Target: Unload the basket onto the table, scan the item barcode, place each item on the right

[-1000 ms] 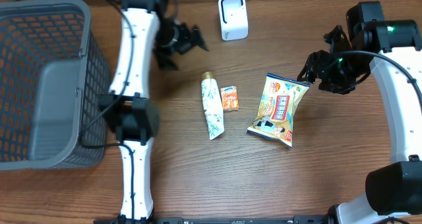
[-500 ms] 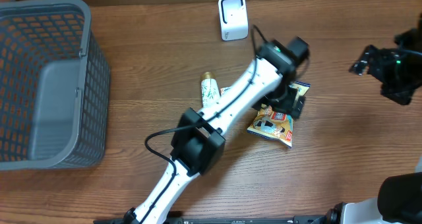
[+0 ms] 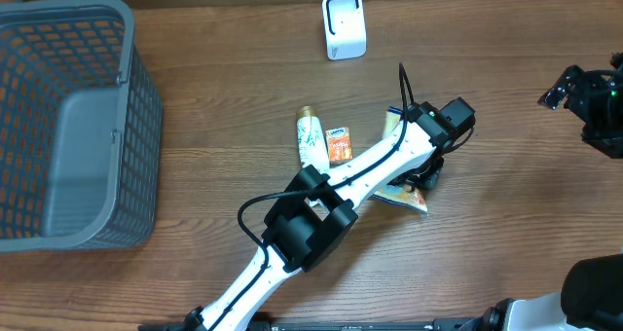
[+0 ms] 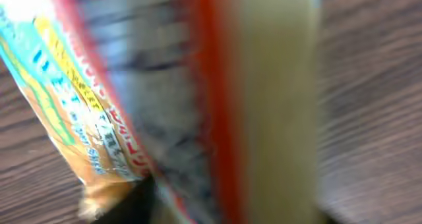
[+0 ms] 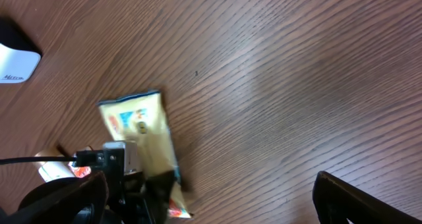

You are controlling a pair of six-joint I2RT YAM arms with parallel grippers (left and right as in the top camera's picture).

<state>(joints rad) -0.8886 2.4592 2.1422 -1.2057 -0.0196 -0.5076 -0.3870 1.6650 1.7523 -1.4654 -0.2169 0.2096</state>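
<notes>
My left gripper (image 3: 428, 172) is down on the snack bag (image 3: 402, 194), which lies on the table (image 3: 506, 243) just right of a small orange box (image 3: 339, 145), well apart from the white scanner (image 3: 345, 25). My left wrist view is blurred wrapper, so I cannot tell whether I grip it. My right gripper (image 5: 210, 184) stands wide apart, holding nothing.
</notes>
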